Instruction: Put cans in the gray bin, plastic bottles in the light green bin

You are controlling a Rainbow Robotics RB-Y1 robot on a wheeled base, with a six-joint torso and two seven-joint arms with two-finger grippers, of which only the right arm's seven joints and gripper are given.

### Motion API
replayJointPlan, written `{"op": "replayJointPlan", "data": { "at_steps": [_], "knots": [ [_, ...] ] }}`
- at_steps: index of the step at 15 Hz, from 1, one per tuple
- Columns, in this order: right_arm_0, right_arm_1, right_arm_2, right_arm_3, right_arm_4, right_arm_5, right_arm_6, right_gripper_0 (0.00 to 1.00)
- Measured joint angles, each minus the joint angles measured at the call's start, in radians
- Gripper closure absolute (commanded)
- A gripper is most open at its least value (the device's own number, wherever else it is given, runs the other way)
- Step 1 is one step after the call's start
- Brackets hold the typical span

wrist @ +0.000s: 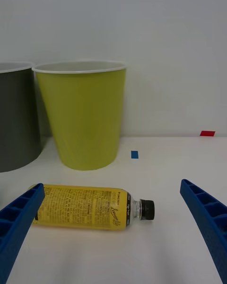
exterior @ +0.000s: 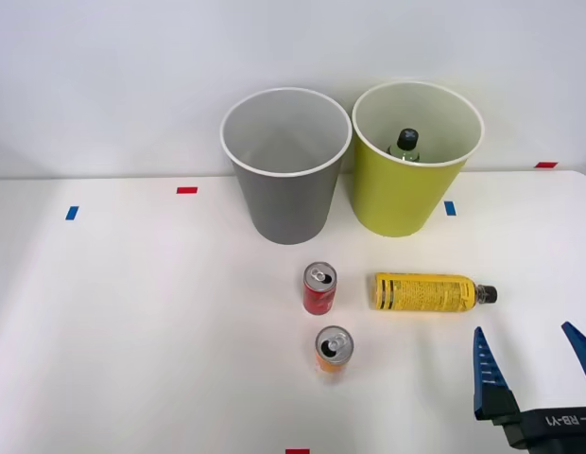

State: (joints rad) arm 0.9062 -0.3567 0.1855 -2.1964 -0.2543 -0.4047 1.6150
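Note:
The gray bin (exterior: 285, 180) and the light green bin (exterior: 411, 170) stand side by side at the back of the table. A black-capped bottle (exterior: 405, 145) stands inside the light green bin. A yellow-label bottle (exterior: 425, 292) lies on its side in front of that bin, cap pointing right. Left of it stands a red can (exterior: 319, 288), with an orange can (exterior: 333, 349) nearer the front. My right gripper (exterior: 532, 357) is open at the front right, nearer than the lying bottle. In the wrist view the bottle (wrist: 80, 213) lies ahead between the spread fingers (wrist: 205, 217), before the light green bin (wrist: 82, 113).
Small blue and red tape marks dot the white table (exterior: 132, 312): blue (exterior: 72, 213) and red (exterior: 186, 190) at the left, blue (exterior: 450, 208) by the green bin, red (exterior: 546, 165) at the far right. A white wall rises behind the bins.

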Motion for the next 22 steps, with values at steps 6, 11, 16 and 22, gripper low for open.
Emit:
{"op": "replayJointPlan", "data": {
  "at_steps": [6, 11, 16, 22],
  "knots": [
    [0.009, 0.054, -0.015, 0.034, 0.146, -0.026, -0.132, 0.01],
    [0.016, 0.235, -0.064, 0.214, 0.392, -0.237, -0.330, 0.01],
    [0.072, 0.240, -0.046, 0.296, 0.412, -0.338, -0.213, 0.01],
    [0.102, 0.190, 0.069, 0.395, 0.320, -0.368, 0.003, 0.01]
  ]
}}
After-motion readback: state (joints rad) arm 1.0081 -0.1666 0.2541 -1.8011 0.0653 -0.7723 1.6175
